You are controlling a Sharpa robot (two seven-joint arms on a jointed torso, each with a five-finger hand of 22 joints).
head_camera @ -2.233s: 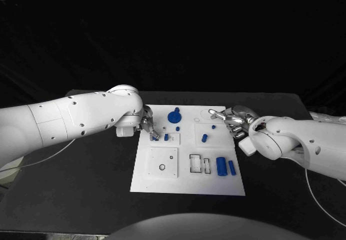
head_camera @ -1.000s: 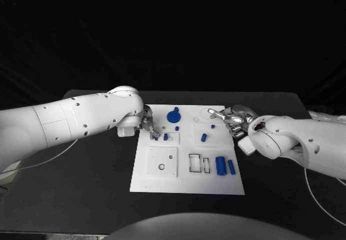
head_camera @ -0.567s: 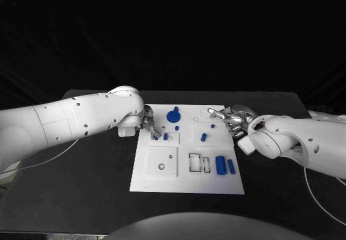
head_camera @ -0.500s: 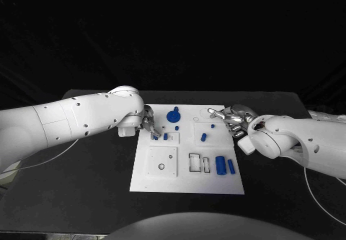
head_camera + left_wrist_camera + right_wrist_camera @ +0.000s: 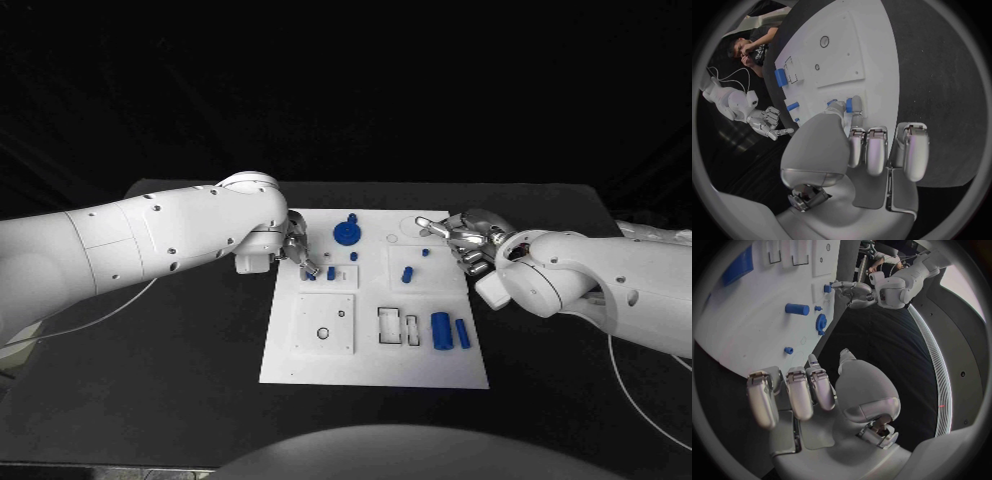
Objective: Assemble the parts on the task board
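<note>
The white task board [image 5: 378, 352] lies mid-table. My left hand [image 5: 296, 248] reaches over its far-left part, and its thumb and a finger pinch a small blue part [image 5: 849, 104] down at the board [image 5: 842, 45]. A second small blue part [image 5: 332, 272] stands just beside it. My right hand [image 5: 462, 237] hovers at the board's far right edge, holding nothing, one finger pointing over the board. A blue gear [image 5: 348, 233], a blue peg [image 5: 408, 274] and two blue blocks [image 5: 443, 331] rest on the board. The right wrist view shows the gear [image 5: 821, 321] and peg [image 5: 797, 309].
Black table [image 5: 173, 370] surrounds the board on all sides. Rectangular cut-outs [image 5: 392, 326] and a square inset plate [image 5: 326, 324] occupy the board's near half. My two white forearms flank the board.
</note>
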